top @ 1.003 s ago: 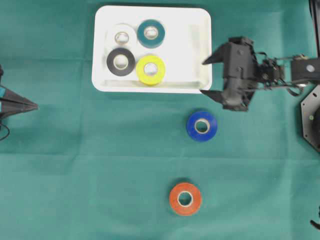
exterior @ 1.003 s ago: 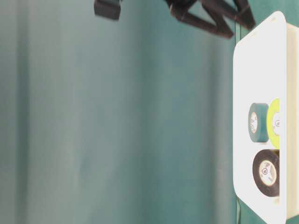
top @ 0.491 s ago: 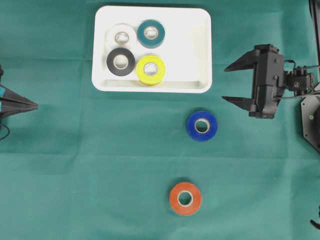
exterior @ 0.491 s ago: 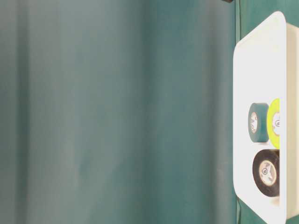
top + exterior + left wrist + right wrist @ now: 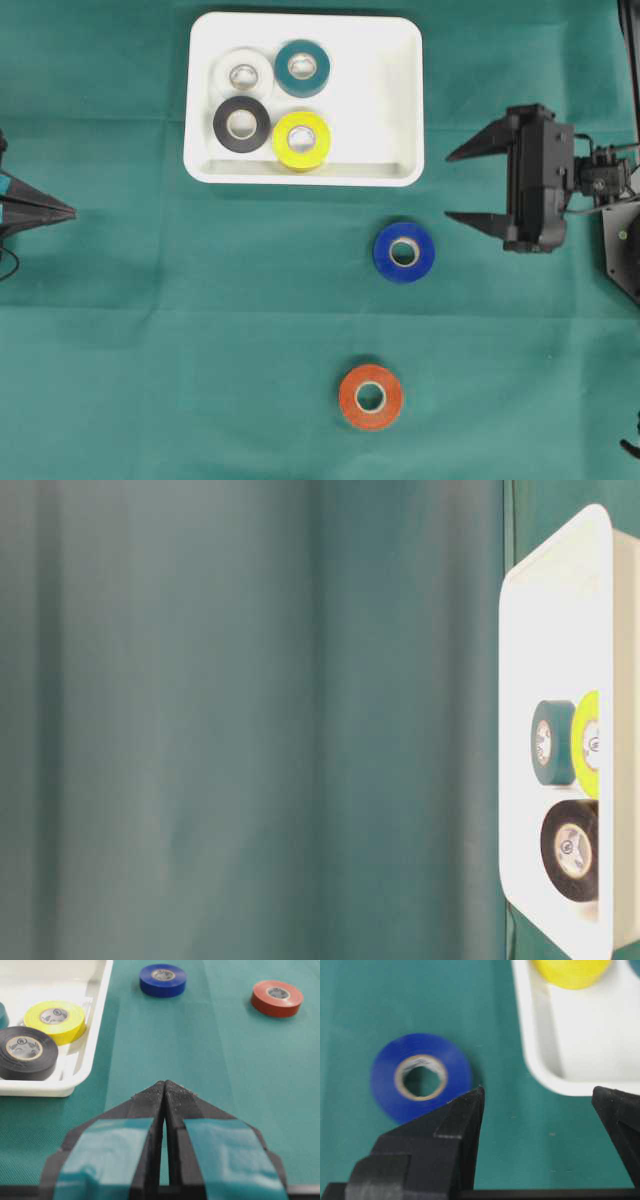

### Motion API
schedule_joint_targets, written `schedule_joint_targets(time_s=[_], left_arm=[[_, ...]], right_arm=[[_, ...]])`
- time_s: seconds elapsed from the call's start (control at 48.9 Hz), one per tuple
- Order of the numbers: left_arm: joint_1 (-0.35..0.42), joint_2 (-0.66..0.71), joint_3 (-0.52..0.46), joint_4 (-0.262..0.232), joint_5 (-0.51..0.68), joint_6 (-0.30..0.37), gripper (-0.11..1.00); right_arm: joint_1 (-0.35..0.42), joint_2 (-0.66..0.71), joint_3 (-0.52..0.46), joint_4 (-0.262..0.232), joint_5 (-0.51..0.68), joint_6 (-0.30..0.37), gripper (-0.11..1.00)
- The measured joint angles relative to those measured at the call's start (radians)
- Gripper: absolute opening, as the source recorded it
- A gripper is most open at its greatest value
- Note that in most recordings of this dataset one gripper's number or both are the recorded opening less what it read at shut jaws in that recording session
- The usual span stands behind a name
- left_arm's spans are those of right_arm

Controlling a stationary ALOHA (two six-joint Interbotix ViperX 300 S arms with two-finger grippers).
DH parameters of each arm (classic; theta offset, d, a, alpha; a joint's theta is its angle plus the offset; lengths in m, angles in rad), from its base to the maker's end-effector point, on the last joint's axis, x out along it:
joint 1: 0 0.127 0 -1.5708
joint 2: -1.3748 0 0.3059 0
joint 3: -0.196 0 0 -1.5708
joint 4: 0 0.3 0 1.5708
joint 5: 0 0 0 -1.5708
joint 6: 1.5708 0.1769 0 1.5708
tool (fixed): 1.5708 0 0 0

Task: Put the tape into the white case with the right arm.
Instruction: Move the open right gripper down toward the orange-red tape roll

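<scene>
since a second ago the right gripper (image 5: 458,185) has pulled back from the case (image 5: 400,100) toward the table's right edge, leaving the table-level view altogether. its jaws stand wide apart with nothing between them.

four rolls lie flat in the left half of the case: white (image 5: 241,73), teal (image 5: 302,66), black (image 5: 241,123) and yellow (image 5: 301,140), the last close to the near rim. the right half is bare.

two rolls remain on the cloth. the blue tape (image 5: 404,251) lies below the case's lower right corner, near the gripper's lower finger but apart from it; in the right wrist view it sits off to the left of the jaws. the red tape (image 5: 370,397) lies well apart, toward the table's bottom edge.

this looks like the start of the next fetch, most likely the blue tape. the gripper would need to swing down and left until the jaws straddle the roll, then lower and clamp.

the left gripper (image 5: 164,1089) is pinched together at the table's left edge, holding nothing.
</scene>
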Motion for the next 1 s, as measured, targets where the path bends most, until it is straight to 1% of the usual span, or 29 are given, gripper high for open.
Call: schedule_joint_targets(time_s=[0.348,0.512,0.614,1.003], left_arm=[[0.000,0.000,0.000,0.000,0.000,0.000,0.00],[0.000,0.000,0.000,0.002,0.000,0.000,0.00],[0.002,0.000,0.000,0.000,0.000,0.000,0.00],[0.002,0.000,0.000,0.000,0.000,0.000,0.00]], right_arm=[[0.156,0.000,0.018,0.000,-0.002,0.000,0.65],[0.207,0.002,0.018,0.000,-0.002,0.000,0.65],[0.219,0.000,0.021,0.000,0.000,0.000,0.64],[0.219,0.006,0.018,-0.002,-0.002,-0.002,0.64]])
